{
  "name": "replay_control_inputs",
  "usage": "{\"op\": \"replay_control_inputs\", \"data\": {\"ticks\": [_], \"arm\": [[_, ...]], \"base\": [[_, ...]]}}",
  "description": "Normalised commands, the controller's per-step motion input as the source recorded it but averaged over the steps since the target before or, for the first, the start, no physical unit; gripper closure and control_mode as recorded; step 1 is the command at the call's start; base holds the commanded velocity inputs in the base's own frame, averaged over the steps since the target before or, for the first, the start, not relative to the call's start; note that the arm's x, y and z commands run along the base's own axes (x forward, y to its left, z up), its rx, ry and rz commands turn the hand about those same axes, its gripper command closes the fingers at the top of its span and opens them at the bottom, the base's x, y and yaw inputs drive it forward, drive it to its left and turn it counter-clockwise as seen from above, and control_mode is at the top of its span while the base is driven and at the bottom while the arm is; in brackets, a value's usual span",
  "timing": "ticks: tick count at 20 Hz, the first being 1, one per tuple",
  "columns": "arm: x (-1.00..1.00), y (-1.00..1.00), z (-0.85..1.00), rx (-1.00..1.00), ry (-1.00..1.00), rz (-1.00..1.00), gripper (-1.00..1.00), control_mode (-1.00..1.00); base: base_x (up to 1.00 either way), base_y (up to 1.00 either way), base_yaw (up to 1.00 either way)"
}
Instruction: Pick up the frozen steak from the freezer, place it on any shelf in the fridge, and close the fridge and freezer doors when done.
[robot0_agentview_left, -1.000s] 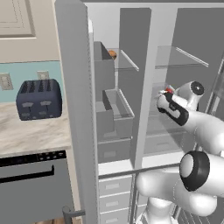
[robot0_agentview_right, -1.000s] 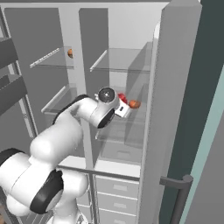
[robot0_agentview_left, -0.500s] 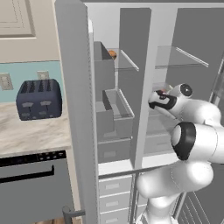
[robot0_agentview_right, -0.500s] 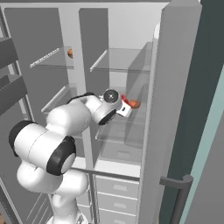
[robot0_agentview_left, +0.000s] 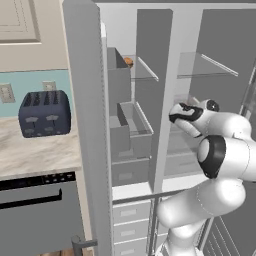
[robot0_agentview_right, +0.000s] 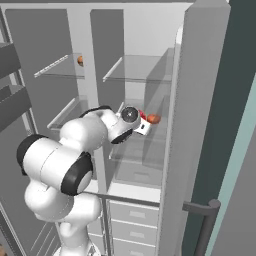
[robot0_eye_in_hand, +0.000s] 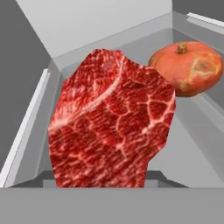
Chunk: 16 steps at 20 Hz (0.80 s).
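Hand view: frozen steak fills most of the frame, red and marbled, sitting right at the gripper and held in its closed jaws; fingertips themselves are hidden behind it. Just past it to the upper right is a round red-orange fruit, looks like a pomegranate, resting on a clear glass shelf; cannot tell if steak and fruit touch. Compartment walls rise on both sides and at the back, so room is tight sideways, with a pale rail running along the left edge. Right base view: gripper reaches into the right-hand compartment of the tall grey unit, the steak a small red bit at its tip, with the orange fruit just beside it. A clear glass shelf spans that compartment above the hand, well apart from it. The open grey door stands close on the right, and its handle juts out low down. Left base view: other compartment has boxy grey bins on the door side, and a small brown-orange item sits up high. Grey drawers stack below. Dark toaster sits on the marble counter at left, well clear of the arm.
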Motion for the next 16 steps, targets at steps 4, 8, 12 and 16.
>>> {"op": "replay_control_inputs", "data": {"ticks": [4, 8, 12, 16], "arm": [[0.27, -0.22, -0.03, 0.0, 0.0, 0.13, 1.0, -1.0], [0.06, -0.49, 0.0, 0.0, -0.01, 0.09, 1.0, -1.0], [0.04, -0.43, 0.0, 0.0, 0.0, 0.08, 1.0, -1.0], [0.1, -0.36, 0.0, 0.0, 0.0, 0.05, 1.0, -1.0]], "base": [[0.0, 0.0, 0.0], [0.0, 0.0, 0.0], [0.0, 0.0, 0.0], [0.0, 0.0, 0.0]]}}
